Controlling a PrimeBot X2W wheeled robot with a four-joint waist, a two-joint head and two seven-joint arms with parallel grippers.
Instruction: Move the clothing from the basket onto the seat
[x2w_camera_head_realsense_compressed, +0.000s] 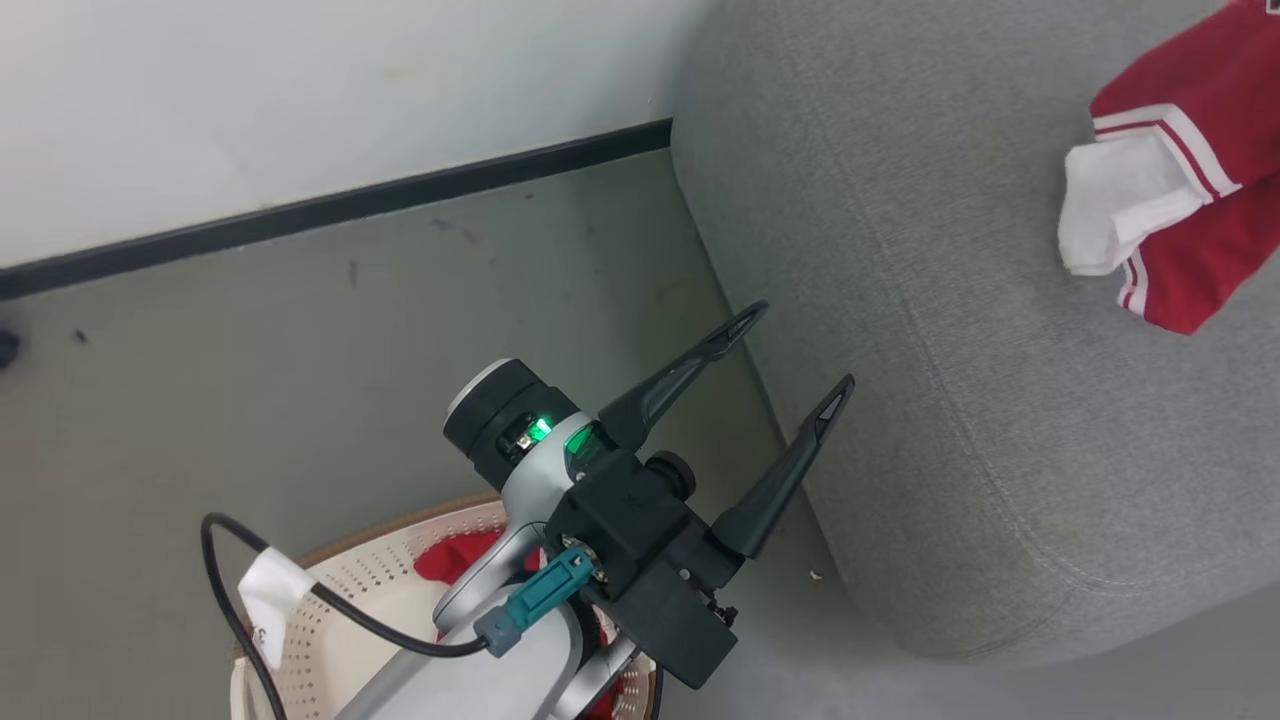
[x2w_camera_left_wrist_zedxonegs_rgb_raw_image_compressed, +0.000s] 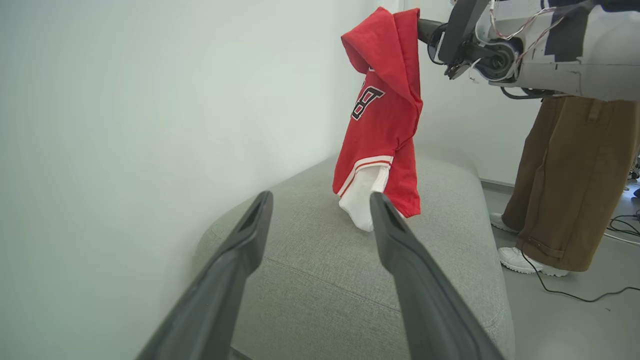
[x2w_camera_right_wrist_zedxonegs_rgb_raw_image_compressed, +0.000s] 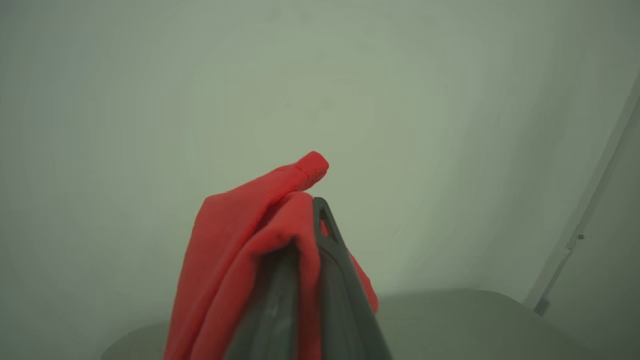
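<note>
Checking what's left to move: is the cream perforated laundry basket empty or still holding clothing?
Not empty: bright red fabric shows inside the cream perforated basket. How much, cannot tell; the left arm covers part.

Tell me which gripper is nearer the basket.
Left. The left gripper is open just past the basket, at the edge of the seat. The right gripper is farther off, above the seat, shut on a hanging red garment.
</note>
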